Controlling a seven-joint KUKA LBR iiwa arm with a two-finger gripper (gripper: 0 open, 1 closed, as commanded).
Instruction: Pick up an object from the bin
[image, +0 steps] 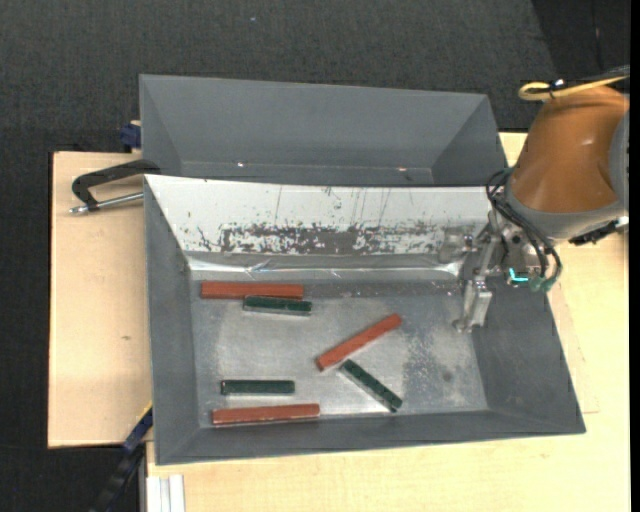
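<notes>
Along the near wall of the bin (520, 372) the near red bar (265, 412) lies lengthwise, with the near green bar (257, 386) parallel just behind it. Mid-floor, the slanted red stick (358, 342), long and flat, points its far right end towards the hand (467, 316); the slanted green stick (370, 386) lies just beside its lower end. The hand hangs over bare floor close to the right wall, and I cannot tell whether it is clenched or released. By the far wall, the far red bar (250, 291) and the far green bar (277, 306) lie side by side

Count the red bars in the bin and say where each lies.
3. The back-left red bar lies level, the middle red bar sits tilted, and the front-left red bar lies level too. None looks hidden.
</notes>
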